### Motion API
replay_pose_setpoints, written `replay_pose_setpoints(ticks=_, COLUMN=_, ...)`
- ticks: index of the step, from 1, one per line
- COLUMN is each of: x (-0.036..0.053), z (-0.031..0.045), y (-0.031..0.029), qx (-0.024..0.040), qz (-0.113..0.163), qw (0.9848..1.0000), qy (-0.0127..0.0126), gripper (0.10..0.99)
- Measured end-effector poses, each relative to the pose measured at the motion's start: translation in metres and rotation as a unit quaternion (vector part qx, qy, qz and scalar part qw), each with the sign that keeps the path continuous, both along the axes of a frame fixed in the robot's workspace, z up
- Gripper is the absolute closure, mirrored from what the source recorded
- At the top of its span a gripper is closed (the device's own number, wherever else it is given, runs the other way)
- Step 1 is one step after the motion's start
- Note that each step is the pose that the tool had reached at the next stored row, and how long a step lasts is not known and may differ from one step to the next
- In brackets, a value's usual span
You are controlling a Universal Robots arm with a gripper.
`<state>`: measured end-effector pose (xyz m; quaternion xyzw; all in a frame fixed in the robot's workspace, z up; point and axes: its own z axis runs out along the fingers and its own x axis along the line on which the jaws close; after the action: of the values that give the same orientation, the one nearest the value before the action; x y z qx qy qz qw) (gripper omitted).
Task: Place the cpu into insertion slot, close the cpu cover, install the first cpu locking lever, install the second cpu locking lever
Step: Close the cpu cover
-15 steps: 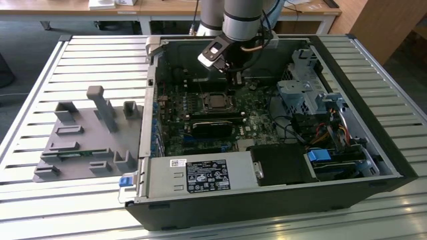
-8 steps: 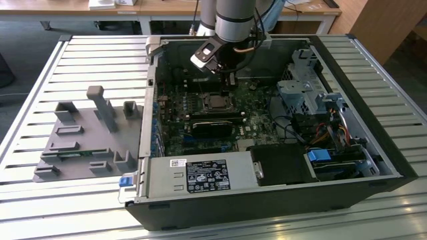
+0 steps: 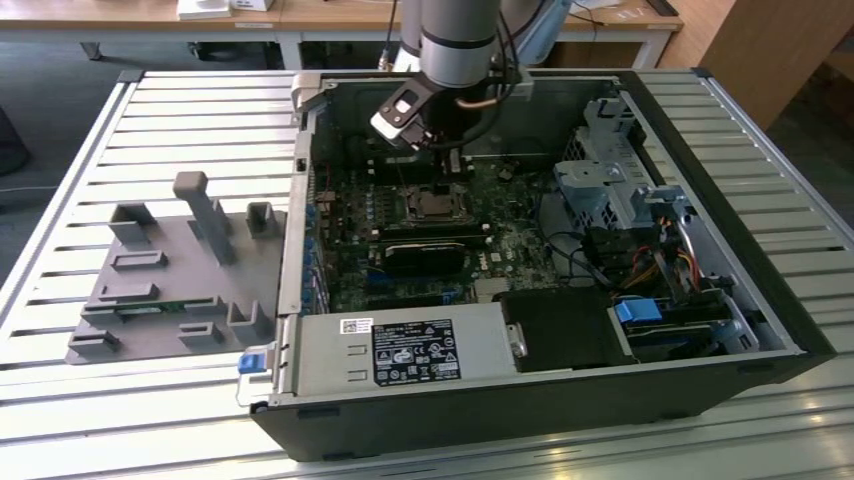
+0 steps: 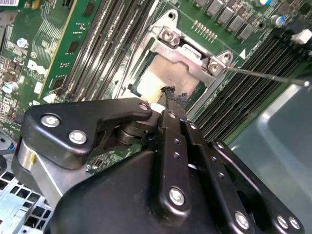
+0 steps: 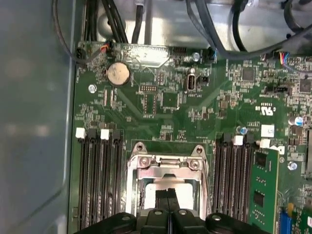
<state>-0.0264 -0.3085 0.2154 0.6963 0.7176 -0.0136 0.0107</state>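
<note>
- A table (image 3: 200,110) of pale metal slats running between its edges at the exterior view's left and right
- An open black computer case (image 3: 534,410) lies on its side, from the table's middle towards the edge at the exterior view's right
- A grey fixture plate (image 3: 167,285) with upright posts lies flat just beside the case, towards the opposite edge

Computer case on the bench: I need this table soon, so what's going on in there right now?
A robot arm reaches into the open computer case, its gripper shut and hovering right over the processor socket on the motherboard. The cpu cover looks lowered onto the socket, with a pale square, apparently the cpu, showing through its window. A thin locking lever sticks out to one side, seemingly not latched yet.
</note>
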Motion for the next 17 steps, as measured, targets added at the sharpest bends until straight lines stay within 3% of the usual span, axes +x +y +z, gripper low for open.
replay_pose_setpoints(ticks=17, x=-0.0245, z=-0.0077, y=0.0001, qx=0.0001, qz=0.0, qw=1.0, qy=-0.0001, gripper=0.98)
